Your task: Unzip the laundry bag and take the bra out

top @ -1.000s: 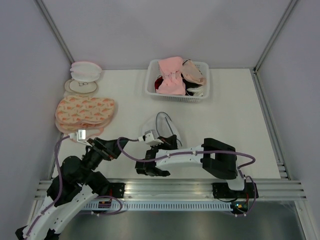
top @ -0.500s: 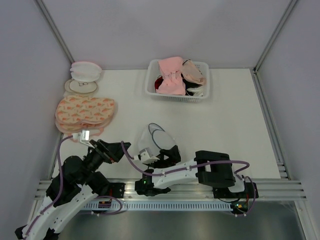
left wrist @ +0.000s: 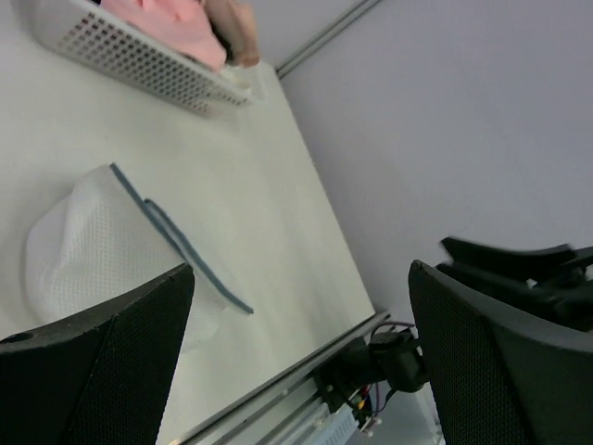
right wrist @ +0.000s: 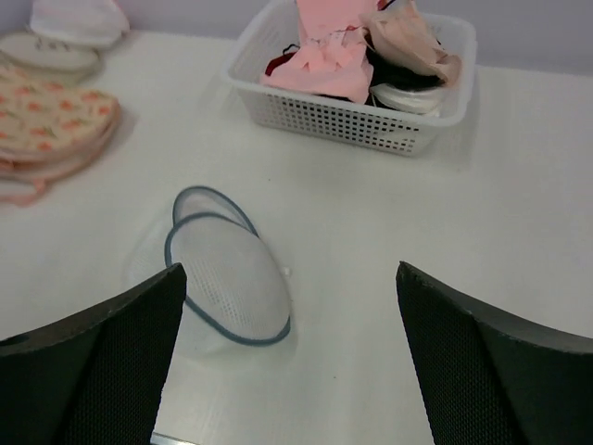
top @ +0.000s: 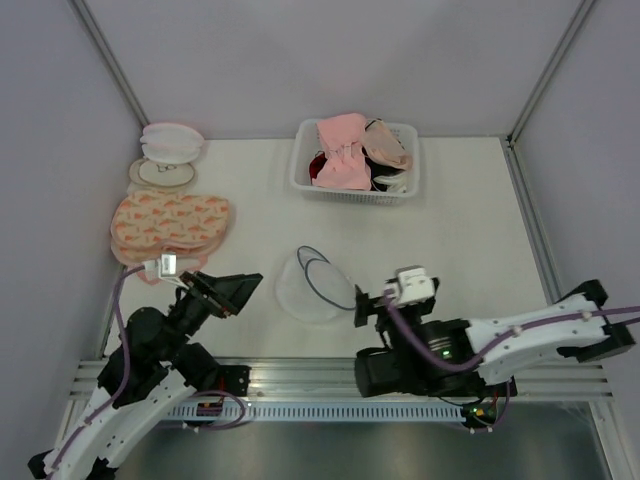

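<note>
Near the front-middle of the table (top: 460, 230), between the two arms, sits the laundry bag (top: 312, 288). It's lying on its side with the two halves parted, so I'd call the zip already undone. I can't see anything beige through the mesh. The bra (right wrist: 412, 46) looks to be in the white basket (right wrist: 334, 119) at the back, next to the pink garment (right wrist: 320, 51), so the job reads as far from finished.

Handling-wise, I'd guess the bag weighs next to nothing and would skate across the tabletop if nudged. The mesh is soft and would just bunch up, so the dark zipper rim (right wrist: 209, 190) is the place to pinch, since it's the only stiff part. The bra is padded and squishy. I'd grab a cup edge or a strap.

Both claws are spread wide with nothing in them. The left gripper (top: 238, 290) is just off the bag's left side and the right gripper (top: 368, 308) is just off its right, neither one touching.

On views: the right wrist cam looks straight at the bag's mouth and shows both rim loops plus the whole basket. The left wrist cam sees the bag side-on, so it's mostly white dome and one rim edge, with only a corner of the basket. The top and right wrist cams show the patterned bags (top: 170, 220) far left.
</note>
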`<action>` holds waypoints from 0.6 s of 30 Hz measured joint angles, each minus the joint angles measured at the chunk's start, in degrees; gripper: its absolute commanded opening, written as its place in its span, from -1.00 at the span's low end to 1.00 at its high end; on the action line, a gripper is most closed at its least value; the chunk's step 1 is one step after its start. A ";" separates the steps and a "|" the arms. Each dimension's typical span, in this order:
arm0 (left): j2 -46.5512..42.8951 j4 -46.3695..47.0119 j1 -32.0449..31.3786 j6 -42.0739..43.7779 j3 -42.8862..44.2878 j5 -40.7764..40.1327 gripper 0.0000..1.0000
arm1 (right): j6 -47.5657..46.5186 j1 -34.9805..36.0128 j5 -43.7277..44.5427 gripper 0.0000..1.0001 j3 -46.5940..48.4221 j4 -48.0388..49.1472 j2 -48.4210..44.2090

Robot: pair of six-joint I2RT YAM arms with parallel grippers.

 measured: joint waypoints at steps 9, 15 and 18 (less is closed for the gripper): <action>24.63 7.13 0.04 -1.18 -3.85 6.23 0.99 | 6.49 -5.16 0.76 0.96 -6.93 -1.09 -22.73; 40.06 16.31 0.02 -2.19 -4.20 8.92 0.99 | 9.44 -6.91 -3.06 0.96 -9.88 -0.72 -24.37; 46.80 20.37 -0.11 -3.06 -4.15 8.92 0.99 | 10.99 -7.04 -4.57 0.96 -10.91 -0.79 -25.66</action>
